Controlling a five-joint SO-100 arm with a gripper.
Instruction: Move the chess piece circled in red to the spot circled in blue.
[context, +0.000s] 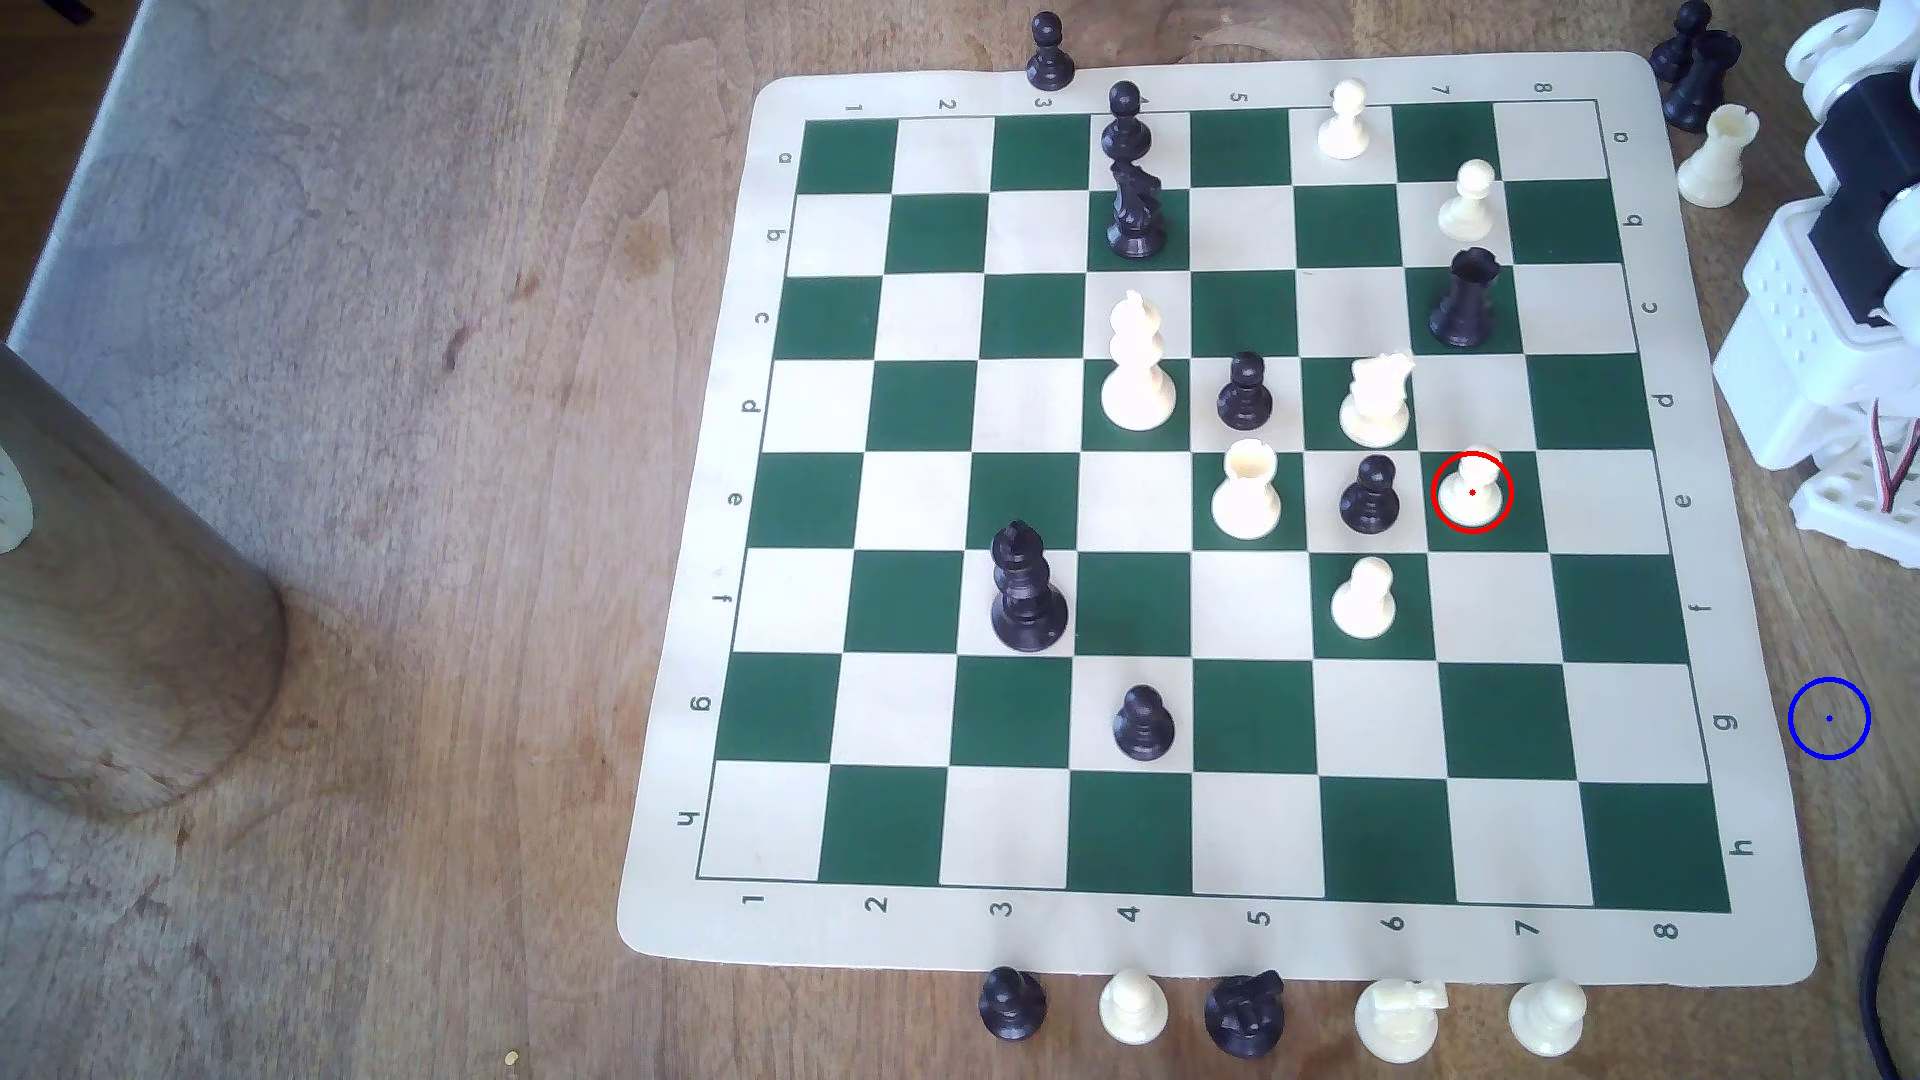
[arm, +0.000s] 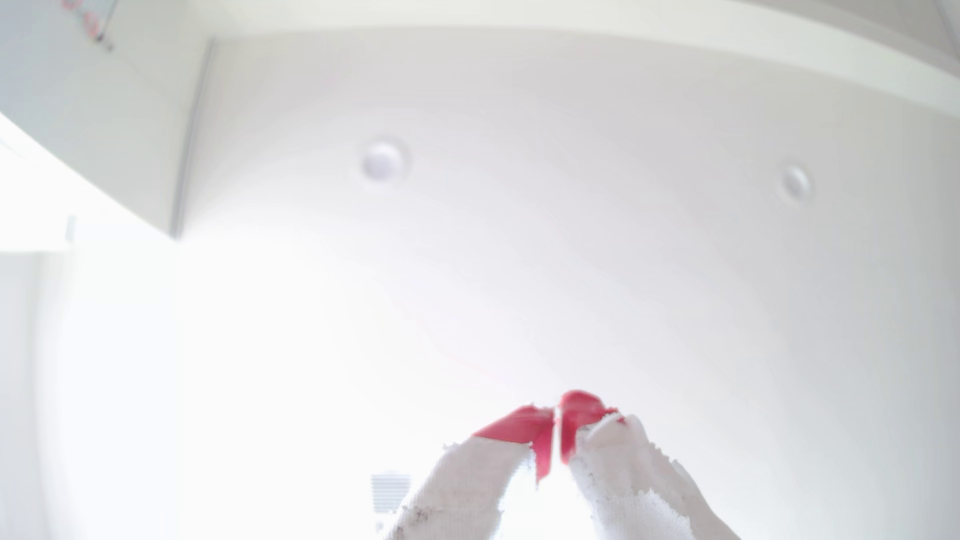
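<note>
So going across the exterior view from its left: there's a round wooden post (context: 114, 582) standing on the table (context: 416, 519), well away from everything else. Then the chess mat (context: 686, 665), green and cream squares, with pieces scattered all over it. A black king (context: 1027, 588) sits around f3, a black pawn (context: 1143, 723) on g4, and a tall cream piece (context: 1138, 363) on d4. Further along there's a cream rook (context: 1246, 490) on e5, then another black pawn (context: 1369, 495) just beside the chess piece (context: 1471, 490), the little cream pawn with the red ring drawn around it. It's standing upright on the green e7 square, nothing touching it.

A row of captured pieces lines the near edge of the mat, off the board.

Past the mat's edge on the exterior view's right is the spot (context: 1829, 718), a blue ring with a dot on bare wood, level with row g. It's well apart from the pawn. Above it the white arm base (context: 1808, 343) sits beside rows c to e.

In the wrist view the tool (arm: 557, 415) points at a bright white ceiling. Its red tips are pretty much pressed together, just a sliver between them, and it's got nothing in its grip.
</note>
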